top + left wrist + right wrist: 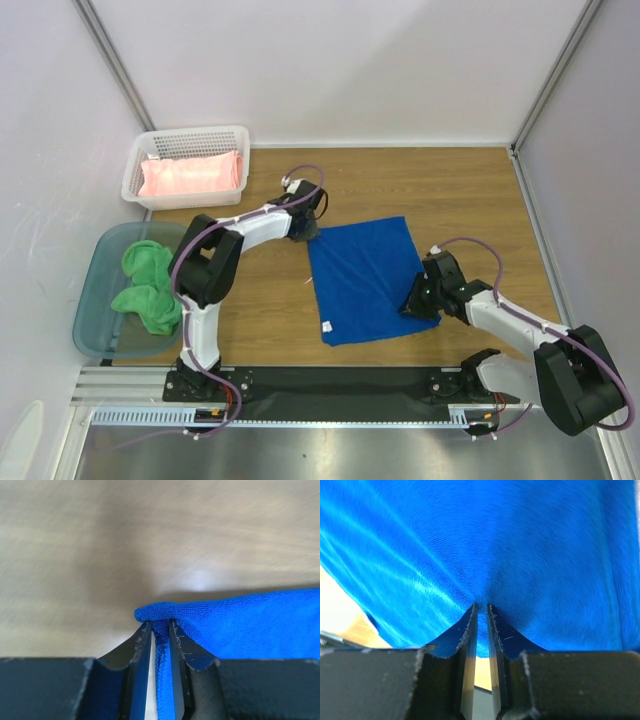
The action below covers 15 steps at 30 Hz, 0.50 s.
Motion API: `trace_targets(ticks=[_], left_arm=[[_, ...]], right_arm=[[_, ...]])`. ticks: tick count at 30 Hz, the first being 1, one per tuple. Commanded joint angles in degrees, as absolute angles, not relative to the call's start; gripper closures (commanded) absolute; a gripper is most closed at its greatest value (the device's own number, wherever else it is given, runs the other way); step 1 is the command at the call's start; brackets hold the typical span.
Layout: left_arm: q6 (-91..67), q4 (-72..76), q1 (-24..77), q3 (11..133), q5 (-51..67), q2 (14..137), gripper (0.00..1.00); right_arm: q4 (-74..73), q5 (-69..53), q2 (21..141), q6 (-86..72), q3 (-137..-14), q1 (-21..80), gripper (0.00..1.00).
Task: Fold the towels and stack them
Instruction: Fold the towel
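Cloth first: the royal blue towel (365, 280) lies spread on the wooden table (460, 190), a slightly skewed rectangle whose longer side seems to run from far to near. The whole sheet sits between the 2 tools.

The left gripper (160, 625) has its jaws drawn narrow and pinched on the towel's far-left corner, with a fold of terry squeezed between the fingers. From that tool the cloth stretches away to the right and toward the arm bases.

The right gripper (482, 607) is also narrow and nipped onto blue cloth. It holds the surface inward of the right edge, toward the near-right corner, and the sheet runs leftward and away from it. The 2 holds sit roughly at opposite ends of a diagonal, each arm taking cloth on its own side. I judge that any fold must carry the held corner across the sheet toward the other tool.

A small white label (326, 325) marks the near-left corner, which neither tool holds.

Beyond the left gripper and further left, a white perforated basket (232, 134) holds the pink towel (192, 176), folded. Left of that arm's elbow, a teal tub (95, 320) holds the green towel (146, 287), crumpled. Neither stands between the grippers, so I judge the fold path unobstructed.
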State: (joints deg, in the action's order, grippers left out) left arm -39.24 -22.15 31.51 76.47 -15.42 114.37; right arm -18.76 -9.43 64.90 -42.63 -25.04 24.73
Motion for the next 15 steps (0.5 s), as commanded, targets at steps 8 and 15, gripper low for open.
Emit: trace_targets(ticks=[8,15], left_arm=[[-29.10,-21.61,31.02,90.16,-12.04,123.83,0.73],[-25.40,-22.94,31.03,87.81,-10.55,113.14,0.57]], right_arm=[[-18.11,-11.25,69.43,-44.48,-27.59,31.81,0.81],[-26.52,-9.14,69.44,-40.61,-38.72,30.77,0.77]])
